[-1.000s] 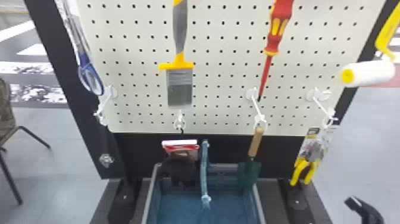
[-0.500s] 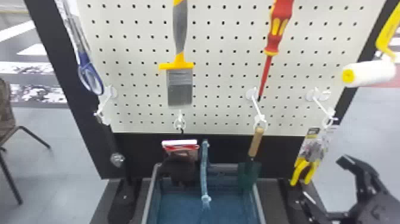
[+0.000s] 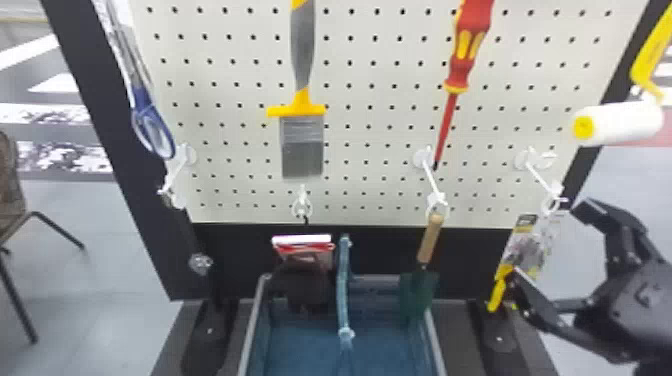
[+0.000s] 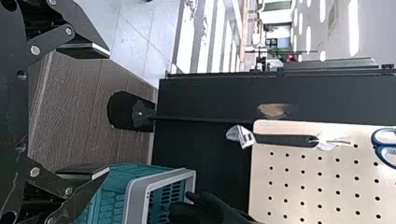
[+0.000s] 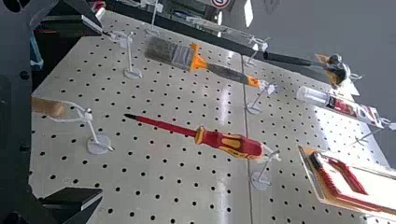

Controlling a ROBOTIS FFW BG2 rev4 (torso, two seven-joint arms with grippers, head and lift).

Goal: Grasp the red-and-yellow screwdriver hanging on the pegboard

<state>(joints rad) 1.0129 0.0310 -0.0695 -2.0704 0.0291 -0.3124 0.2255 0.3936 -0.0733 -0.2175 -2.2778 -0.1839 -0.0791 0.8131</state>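
Observation:
The red-and-yellow screwdriver [image 3: 459,65] hangs tip down on the pegboard [image 3: 372,125], right of the paint brush in the head view. Low at that view's right edge is my right gripper [image 3: 545,250], open and empty, apart from the screwdriver, with the packaged pliers beside its fingers. In the right wrist view the screwdriver [image 5: 229,143] hangs from a white hook, beyond the spread fingers of the right gripper [image 5: 100,112]. The left wrist view has my left gripper [image 4: 109,112] open with nothing between its fingers, over the stand's base and near the basket.
A trowel [image 3: 429,240] hangs below the screwdriver above a blue basket [image 3: 435,345]. White hooks [image 3: 431,172] stick out from the board. A paint roller [image 3: 620,122] hangs at the right, a brush [image 3: 302,145] in the middle, blue scissors [image 3: 150,122] at the left.
My right gripper has come in from the lower right of the head view, moving up and left, closer to the pliers and the board's right side. The screwdriver still hangs in place.

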